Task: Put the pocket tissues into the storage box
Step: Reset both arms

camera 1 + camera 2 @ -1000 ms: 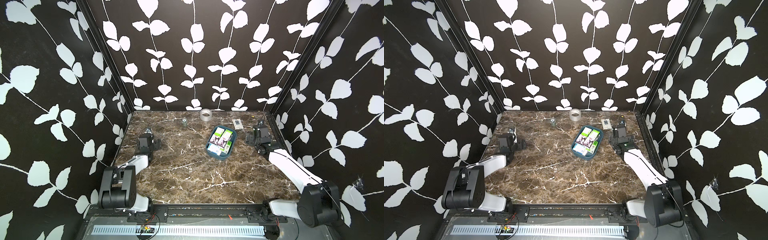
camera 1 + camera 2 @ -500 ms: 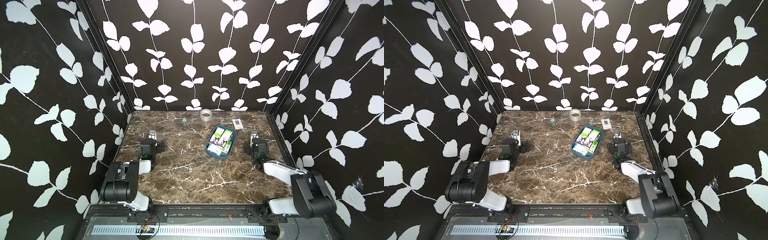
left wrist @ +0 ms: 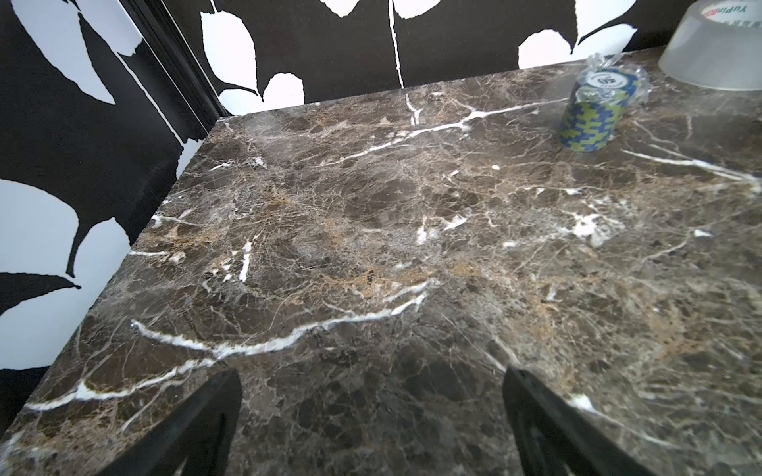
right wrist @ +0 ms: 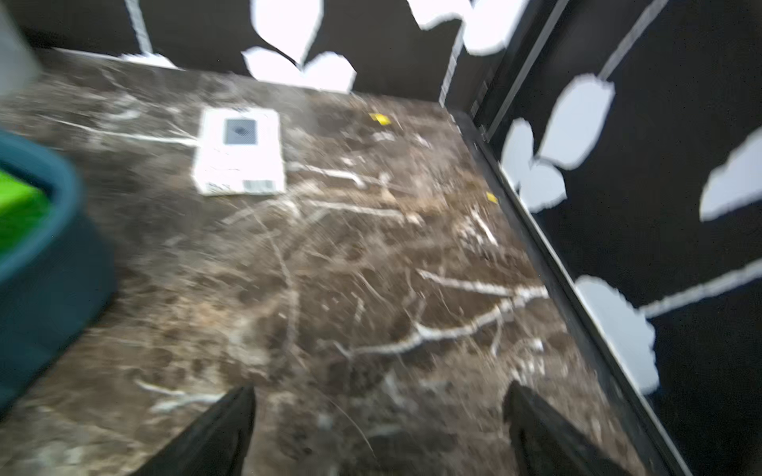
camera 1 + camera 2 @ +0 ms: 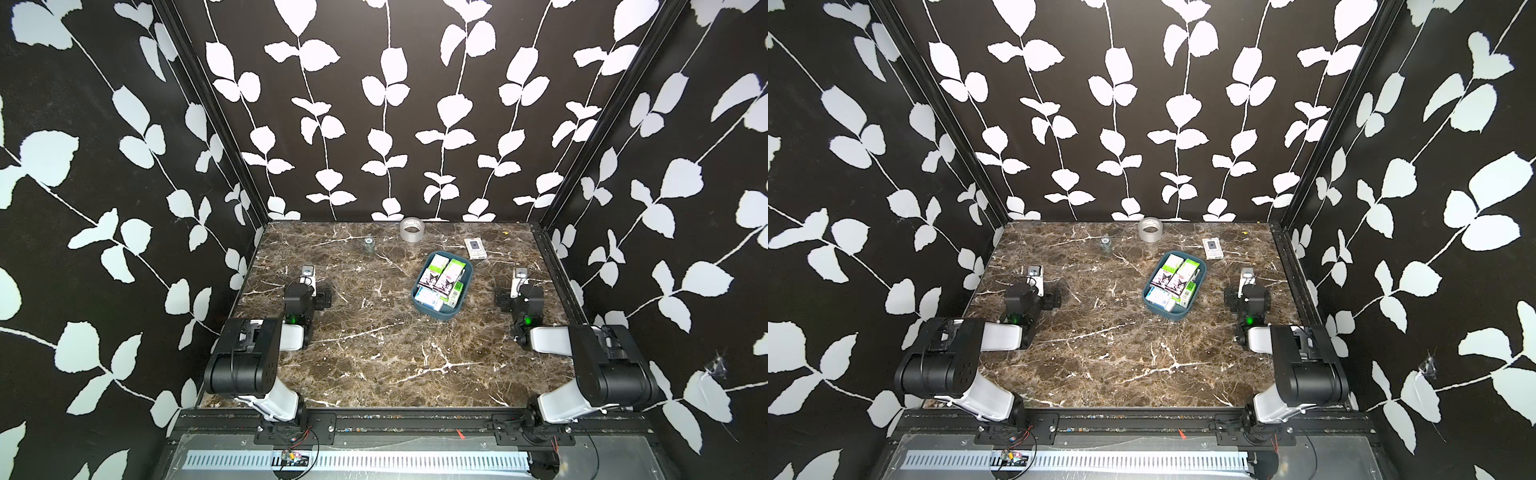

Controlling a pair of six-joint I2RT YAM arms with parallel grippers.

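Since every pack of tissues (image 5: pixel 442 279) I can find lies inside the box (image 5: pixel 439 314), right of centre in both top views, the task looks finished. Wide and empty gape the left gripper (image 3: pixel 371 391) and right gripper (image 4: pixel 379 406); the next move likely calls only for resting.

A silver-grey tape roll (image 5: pixel 411 230) stands at the back of the brown marble surface (image 5: pixel 374 353), a wrapped blue-green chip stack (image 3: pixel 600 111) near it, a white dark-screened gadget (image 5: pixel 475 248) lying flat well apart
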